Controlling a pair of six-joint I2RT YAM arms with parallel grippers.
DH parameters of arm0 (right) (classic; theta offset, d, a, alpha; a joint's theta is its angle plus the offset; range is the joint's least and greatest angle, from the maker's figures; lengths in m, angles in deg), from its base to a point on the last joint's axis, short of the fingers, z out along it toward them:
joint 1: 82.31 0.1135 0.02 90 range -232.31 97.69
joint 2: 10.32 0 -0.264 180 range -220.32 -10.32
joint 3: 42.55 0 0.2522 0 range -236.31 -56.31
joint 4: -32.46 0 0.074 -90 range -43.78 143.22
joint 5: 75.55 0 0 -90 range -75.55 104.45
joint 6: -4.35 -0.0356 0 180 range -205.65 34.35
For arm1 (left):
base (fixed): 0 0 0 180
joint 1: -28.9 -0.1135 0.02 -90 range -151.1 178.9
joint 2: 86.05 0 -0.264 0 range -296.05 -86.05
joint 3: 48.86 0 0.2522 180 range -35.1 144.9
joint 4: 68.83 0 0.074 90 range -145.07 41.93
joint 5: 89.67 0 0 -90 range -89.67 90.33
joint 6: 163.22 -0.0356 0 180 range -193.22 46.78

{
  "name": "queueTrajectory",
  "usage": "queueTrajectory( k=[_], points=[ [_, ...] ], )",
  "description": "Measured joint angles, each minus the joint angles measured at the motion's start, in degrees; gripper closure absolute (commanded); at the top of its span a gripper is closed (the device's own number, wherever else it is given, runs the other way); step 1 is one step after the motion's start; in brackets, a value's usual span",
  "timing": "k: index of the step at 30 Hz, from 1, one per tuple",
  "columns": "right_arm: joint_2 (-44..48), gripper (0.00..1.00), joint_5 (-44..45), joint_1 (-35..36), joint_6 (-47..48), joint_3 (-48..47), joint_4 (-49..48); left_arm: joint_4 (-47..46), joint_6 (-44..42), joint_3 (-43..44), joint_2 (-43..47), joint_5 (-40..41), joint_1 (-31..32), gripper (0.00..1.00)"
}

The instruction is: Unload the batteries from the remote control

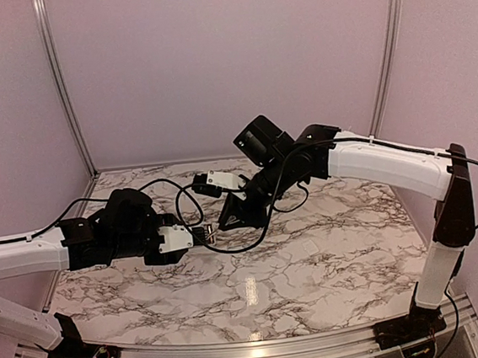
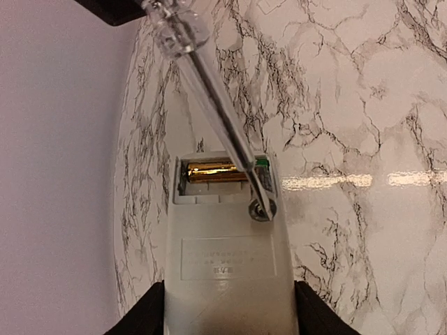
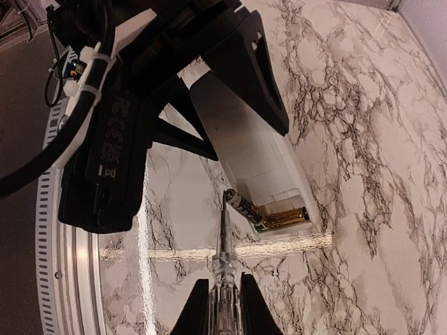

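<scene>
Fingers (image 2: 143, 315) of the left gripper (image 2: 229, 299), black and set partway apart, clamp the long sides of a flat white plastic remote control (image 2: 227, 241), holding it back-side up above a white marble-patterned tabletop (image 2: 363, 105). The remote control's gripped end lies between the jaws, while its far end, with the open battery recess, sticks out well beyond the fingertips toward the other arm. A gold battery (image 2: 213, 171), a slim metal cylinder, lies flat across the recess against its outer wall. A dark battery (image 3: 244, 209) with a green band at one end sits beside it, tilted, with one end raised out of the recess. The right gripper (image 3: 225, 287) has its black jaws closed tight on the clear plastic handle of a thin metal-shafted screwdriver (image 3: 223, 241), which points straight out from the fingertips. The screwdriver's tip rests at the raised end of the dark battery and appears to touch it. Both batteries are well clear of either gripper's fingers. In the overhead view the two grippers meet nose to nose over the middle of the tabletop, and the remote control is too small there to make out clearly.
</scene>
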Motion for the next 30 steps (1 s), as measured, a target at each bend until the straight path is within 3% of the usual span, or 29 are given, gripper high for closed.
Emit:
queueTrajectory(
  k=[19,30],
  points=[
    [0.0,1.00,1.7,0.3,-2.6,1.4,0.7,-1.2,1.9,-0.7,2.3,0.4,-0.1,1.00],
    [1.6,1.00,2.2,0.3,-3.8,6.3,-3.2,-1.1,9.1,-1.7,4.2,-0.1,-0.1,1.00]
  ],
)
